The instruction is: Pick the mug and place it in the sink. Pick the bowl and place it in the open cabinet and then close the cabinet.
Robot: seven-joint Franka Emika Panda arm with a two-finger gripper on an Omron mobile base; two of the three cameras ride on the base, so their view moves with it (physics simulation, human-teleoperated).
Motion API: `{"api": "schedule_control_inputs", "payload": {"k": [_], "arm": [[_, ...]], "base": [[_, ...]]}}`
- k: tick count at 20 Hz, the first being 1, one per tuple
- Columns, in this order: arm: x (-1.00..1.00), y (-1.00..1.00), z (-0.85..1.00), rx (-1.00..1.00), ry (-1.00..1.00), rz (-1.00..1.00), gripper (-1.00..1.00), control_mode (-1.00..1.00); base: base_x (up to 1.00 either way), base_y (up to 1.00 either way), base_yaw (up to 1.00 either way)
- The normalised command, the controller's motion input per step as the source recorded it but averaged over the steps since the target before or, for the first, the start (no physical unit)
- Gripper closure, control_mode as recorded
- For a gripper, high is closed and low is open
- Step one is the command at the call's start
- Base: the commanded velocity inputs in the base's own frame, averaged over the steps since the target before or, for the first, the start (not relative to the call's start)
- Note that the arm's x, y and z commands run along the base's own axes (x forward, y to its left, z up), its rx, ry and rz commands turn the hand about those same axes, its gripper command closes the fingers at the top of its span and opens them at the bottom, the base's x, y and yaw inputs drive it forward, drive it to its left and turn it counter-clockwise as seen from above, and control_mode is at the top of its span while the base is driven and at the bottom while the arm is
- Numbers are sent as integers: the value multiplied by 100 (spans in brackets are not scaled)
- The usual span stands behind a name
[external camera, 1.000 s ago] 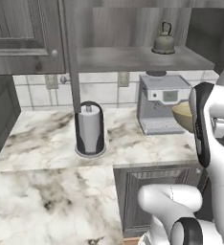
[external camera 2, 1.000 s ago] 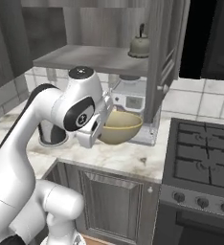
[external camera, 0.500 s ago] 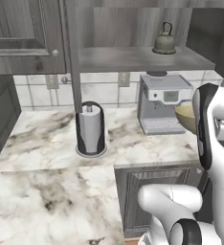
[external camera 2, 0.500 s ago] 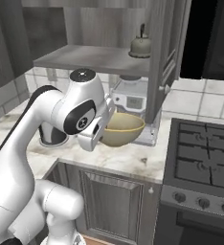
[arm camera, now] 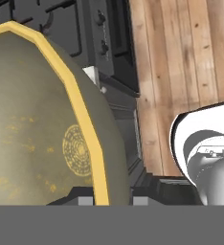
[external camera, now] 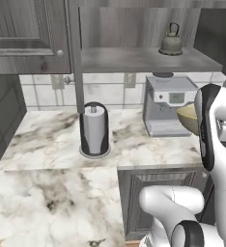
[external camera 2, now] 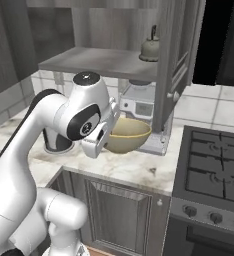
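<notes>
My gripper (arm camera: 113, 197) is shut on the rim of the yellowish-tan bowl (arm camera: 42, 134), its fingertips on either side of the yellow edge. The bowl (external camera 2: 129, 134) hangs tilted just above the marble counter, in front of the coffee machine and below the cabinet shelf (external camera 2: 99, 61). From the left base view, only part of the bowl (external camera: 186, 118) peeks out behind my arm. The cabinet (external camera: 134, 60) is open, its door (external camera 2: 180, 60) swung out to the right of the bowl. The mug and the sink are out of view.
A grey kettle (external camera 2: 150, 47) stands on the cabinet shelf. A coffee machine (external camera: 168, 103) sits against the tiled wall, a paper-towel holder (external camera: 94, 129) to its left. A black stove (external camera 2: 214, 170) adjoins the counter on the right.
The hand has turned very slightly with the bowl in it; the bowl stays at about the same spot.
</notes>
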Motion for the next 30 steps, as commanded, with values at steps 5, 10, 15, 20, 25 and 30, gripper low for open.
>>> {"api": "schedule_control_inputs", "payload": {"k": [5, 10, 15, 20, 25, 30], "arm": [[0, 0, 0, 0, 0, 0, 100, 100], [0, 40, 80, -25, -18, 12, 100, -100], [0, 58, 93, -28, -23, 12, 100, -100], [2, 50, 82, -19, -17, 16, 100, -100], [27, 7, 56, -2, -5, 25, 100, -100], [18, 7, 14, 15, 0, 35, 100, -100]], "base": [[11, 26, 12], [0, 0, 0], [0, 0, 0], [0, 0, 0], [0, 0, 0], [0, 0, 0]]}}
